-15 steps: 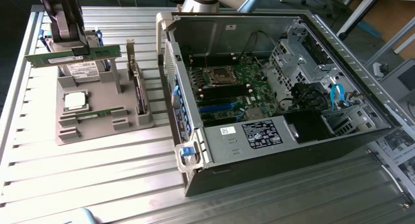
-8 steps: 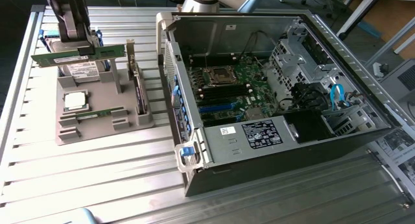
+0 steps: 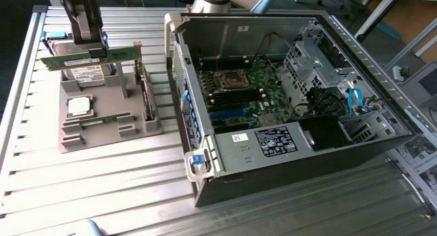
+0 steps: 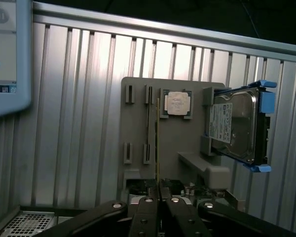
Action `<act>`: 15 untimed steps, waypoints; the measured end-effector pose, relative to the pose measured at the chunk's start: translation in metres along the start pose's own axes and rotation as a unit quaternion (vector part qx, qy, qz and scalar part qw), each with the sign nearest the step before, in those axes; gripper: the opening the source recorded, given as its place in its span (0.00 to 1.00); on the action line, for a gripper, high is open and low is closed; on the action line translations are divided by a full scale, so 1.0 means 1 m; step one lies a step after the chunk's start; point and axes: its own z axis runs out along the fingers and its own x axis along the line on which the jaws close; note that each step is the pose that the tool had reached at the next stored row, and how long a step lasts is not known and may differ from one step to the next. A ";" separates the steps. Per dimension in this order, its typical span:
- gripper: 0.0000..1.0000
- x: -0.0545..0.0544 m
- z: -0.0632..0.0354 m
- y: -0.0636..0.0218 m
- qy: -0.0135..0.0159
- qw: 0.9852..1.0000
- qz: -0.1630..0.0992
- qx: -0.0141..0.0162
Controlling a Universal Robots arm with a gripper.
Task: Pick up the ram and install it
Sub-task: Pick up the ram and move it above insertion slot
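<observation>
Ram (image 3: 68, 62) sits pinched in the closed gripper (image 3: 89, 49).

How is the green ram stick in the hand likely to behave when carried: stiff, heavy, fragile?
The ram looks like a thin, flat board, so it is probably stiff and light. The hand pinches it near its middle, so it should hang balanced. Seen edge-on it is very thin, so side knocks may well damage it.
</observation>
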 end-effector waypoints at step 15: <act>0.12 0.002 -0.0005 -0.0177 0.000 1.000 0.000 0.000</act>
